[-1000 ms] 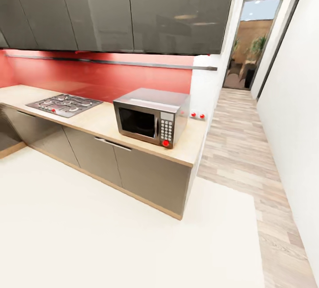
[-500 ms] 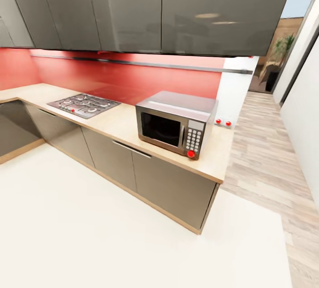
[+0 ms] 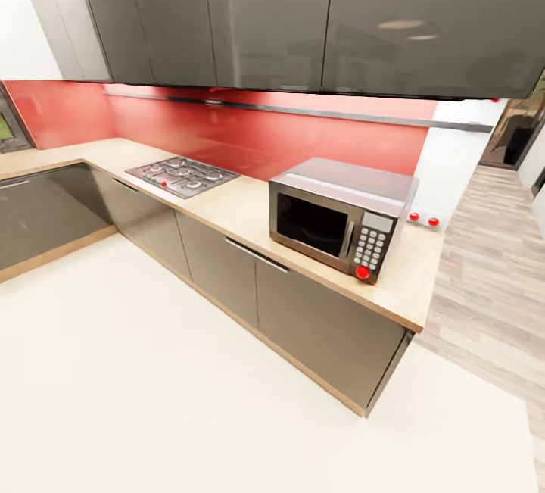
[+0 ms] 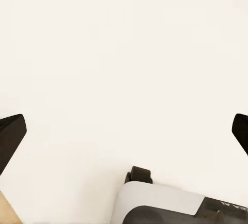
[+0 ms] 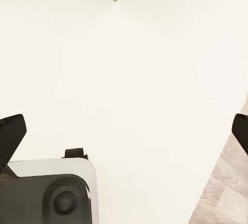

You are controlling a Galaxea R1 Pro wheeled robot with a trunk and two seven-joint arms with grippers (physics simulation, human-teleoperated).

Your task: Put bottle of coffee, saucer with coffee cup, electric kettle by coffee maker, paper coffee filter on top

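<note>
A light beige wood-grain countertop (image 3: pixel 227 209) runs in an L above grey cabinets in the head view. The coffee maker, coffee bottle, filter, saucer, cup and kettle are out of view. My left gripper (image 4: pixel 124 136) hangs open over the pale floor, its black fingertips (image 4: pixel 10 133) at the picture's sides with nothing between them. My right gripper (image 5: pixel 124 133) is open too, over the same floor, its fingertips (image 5: pixel 11 131) wide apart and empty.
A steel microwave (image 3: pixel 341 216) stands near the counter's right end, a gas hob (image 3: pixel 182 175) further left. Red backsplash (image 3: pixel 250 133) and dark wall cabinets (image 3: pixel 303 16) lie behind. A wood-floored corridor (image 3: pixel 499 266) opens at right. My base (image 4: pixel 170 206) shows below both wrists.
The whole head view has swung left: microwave and counter slid rightward in the picture, the corridor nearly left it, and the counter's left leg came in. This is camera motion.
</note>
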